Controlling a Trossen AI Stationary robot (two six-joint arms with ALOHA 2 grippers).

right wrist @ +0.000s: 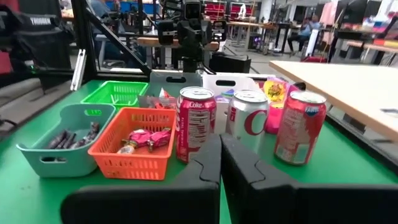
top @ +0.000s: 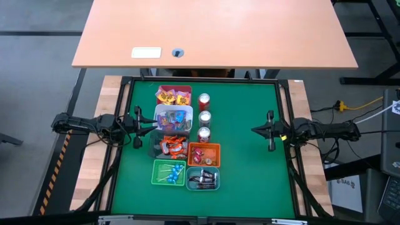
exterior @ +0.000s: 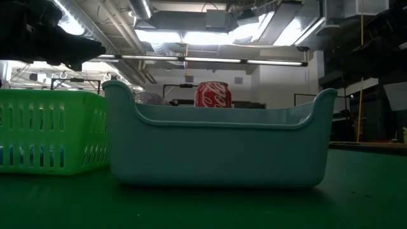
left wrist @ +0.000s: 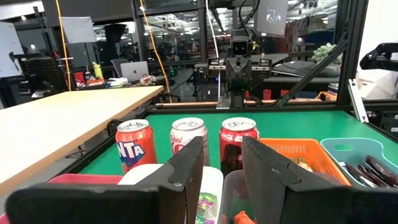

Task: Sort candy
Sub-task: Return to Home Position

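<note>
A light wooden desk (top: pixel 212 31) stands past the far edge of the green table (top: pixel 250 175), carrying a white card (top: pixel 145 53) and a round cable hole (top: pixel 178 53). Grey floor (top: pixel 37 56) lies around it, with a yellow-and-black hazard strip (top: pixel 55 169) on the left. Overhead, bright strip lights (exterior: pixel 210 37) hang among pipes (exterior: pixel 137 13). A farther desk holds a laptop (left wrist: pixel 134 70).
</note>
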